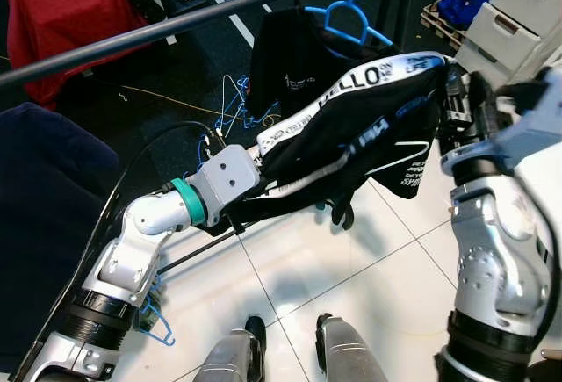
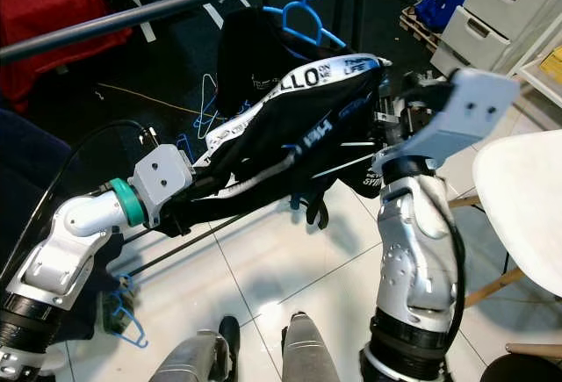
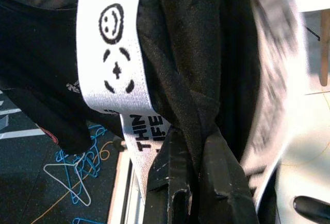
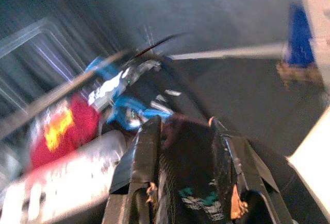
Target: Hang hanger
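While only the left arm holds the black garment (image 1: 351,136), left gripper (image 3: 193,183) clamps its cloth and right gripper (image 4: 185,167) is open and empty. Farther off, its blue hanger (image 1: 347,13) sits at the rail (image 1: 176,22); hook seating unconfirmed, release outstanding.

An indoor laundry or clothes-hanging corner of a home-like test room: a dark clothes rail (image 1: 176,20) crosses overhead above white floor tiles (image 1: 351,268) and dark carpet, loose blue hangers (image 1: 230,105) and cables lie scattered, with a white drawer unit (image 1: 514,13), a red garment (image 1: 70,4) and a white chair (image 2: 527,206).
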`<state>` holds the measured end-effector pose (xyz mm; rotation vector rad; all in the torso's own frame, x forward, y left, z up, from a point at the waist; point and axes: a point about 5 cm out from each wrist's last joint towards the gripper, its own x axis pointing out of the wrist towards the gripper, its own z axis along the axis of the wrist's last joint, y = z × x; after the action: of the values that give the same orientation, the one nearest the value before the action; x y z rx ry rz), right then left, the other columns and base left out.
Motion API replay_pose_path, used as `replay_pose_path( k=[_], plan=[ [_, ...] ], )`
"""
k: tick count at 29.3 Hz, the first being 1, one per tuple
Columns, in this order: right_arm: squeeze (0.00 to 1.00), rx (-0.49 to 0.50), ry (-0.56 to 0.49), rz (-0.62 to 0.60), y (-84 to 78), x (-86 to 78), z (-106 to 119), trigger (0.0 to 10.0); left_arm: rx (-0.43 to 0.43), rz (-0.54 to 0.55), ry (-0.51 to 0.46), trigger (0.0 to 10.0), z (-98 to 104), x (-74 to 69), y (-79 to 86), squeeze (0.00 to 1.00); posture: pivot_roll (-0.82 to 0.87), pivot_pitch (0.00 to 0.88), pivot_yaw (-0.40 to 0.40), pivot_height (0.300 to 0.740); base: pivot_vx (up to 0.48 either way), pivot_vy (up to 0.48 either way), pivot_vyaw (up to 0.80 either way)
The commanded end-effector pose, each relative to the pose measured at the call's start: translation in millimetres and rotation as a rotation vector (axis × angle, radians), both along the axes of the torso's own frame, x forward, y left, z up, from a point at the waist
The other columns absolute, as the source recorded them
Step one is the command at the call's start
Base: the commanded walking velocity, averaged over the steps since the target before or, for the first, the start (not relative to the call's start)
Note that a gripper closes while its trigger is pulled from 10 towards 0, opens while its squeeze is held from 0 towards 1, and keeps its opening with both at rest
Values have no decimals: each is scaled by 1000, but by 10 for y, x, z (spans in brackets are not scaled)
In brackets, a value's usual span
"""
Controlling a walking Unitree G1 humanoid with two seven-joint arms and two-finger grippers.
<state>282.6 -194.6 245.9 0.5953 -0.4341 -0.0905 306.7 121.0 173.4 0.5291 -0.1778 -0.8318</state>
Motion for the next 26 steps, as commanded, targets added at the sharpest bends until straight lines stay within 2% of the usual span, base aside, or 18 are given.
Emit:
replay_pose_path(
  k=[1, 2, 3, 4, 5, 6, 7, 10, 11, 13, 16, 17, 20, 21, 22, 24, 25, 26],
  plan=[
    [0, 96, 42, -17, -86, -5, -82, 10000, -7, 3, 15, 10000, -20, -5, 15, 0, -276, 172, 119, 740, 0, 0, 0],
    [0, 45, 102, -6, -73, 15, -164, 10000, -7, 3, 16, 10000, -21, -3, 11, 0, -276, 172, 120, 740, 0, 0, 0],
    [0, -116, 182, 2, -35, 35, -249, 10000, -7, 2, 16, 10000, -20, -1, 7, 0, -274, 174, 121, 740, 0, 0, 0],
    [0, -116, 182, 2, -35, 35, -249, 10000, -7, 2, 16, 10000, -20, -1, 7, 0, -274, 174, 121, 740, 0, 0, 0],
    [0, -286, 263, 41, 27, 49, -354, 10000, -8, 1, 15, 10000, -17, 2, 2, 0, -274, 174, 122, 740, 0, 0, 0],
    [0, -286, 263, 41, 27, 49, -354, 10000, -8, 1, 15, 10000, -17, 2, 2, 0, -274, 174, 122, 740, 0, 0, 0],
    [0, -432, 336, 99, 96, 55, -460, 10000, -8, -1, 15, 10000, -15, 4, -1, 0, -277, 173, 123, 740, 0, 0, 0],
    [0, -464, 391, 160, 142, 51, -557, 10000, -7, -1, 14, 10000, -14, 5, -3, 0, -274, 172, 122, 740, 0, 0, 0],
    [1000, -491, 414, 190, 162, 43, -599, 10000, -8, -1, 14, 10000, -10, 5, -2, 0, -271, 171, 120, 740, 0, 0, 0],
    [1000, -500, 424, 203, 166, 38, -612, 10000, -8, -1, 13, 10000, -8, 5, -2, 0, -271, 171, 120, 740, 0, 0, 0],
    [1000, -774, 309, 85, 92, 30, -393, 10000, -9, 2, 14, 10000, -10, 2, 2, 0, -269, 173, 116, 740, 0, 0, 0],
    [1000, -774, 309, 85, 92, 30, -393, 10000, -9, 2, 14, 10000, -10, 2, 2, 0, -269, 173, 116, 740, 0, 0, 0],
    [1000, -801, -24, -13, 249, -131, 72, 10000, -9, 0, 18, 10000, -28, -7, -6, 0, -275, 174, 116, 740, 0, 0, 0],
    [1000, -801, -24, -13, 249, -131, 72, 10000, -9, 0, 18, 10000, -28, -7, -6, 0, -275, 174, 116, 740, 0, 0, 0],
    [1000, -829, -95, -80, 292, -191, 191, 10000, -10, -1, 18, 10000, -27, -4, -12, 0, -277, 173, 117, 740, 0, 0, 0],
    [1000, -857, -131, -146, 318, -230, 264, 10000, -10, -2, 18, 10000, -24, 1, -16, 0, -279, 172, 117, 740, 0, 0, 0],
    [0, -908, -164, -215, 359, -269, 328, 10000, -10, -3, 17, 10000, -22, 8, -21, 0, -280, 172, 117, 740, 0, 0, 0],
    [0, -908, -164, -215, 359, -269, 328, 10000, -10, -3, 17, 10000, -22, 8, -21, 0, -280, 172, 117, 740, 0, 0, 0]
  ],
)
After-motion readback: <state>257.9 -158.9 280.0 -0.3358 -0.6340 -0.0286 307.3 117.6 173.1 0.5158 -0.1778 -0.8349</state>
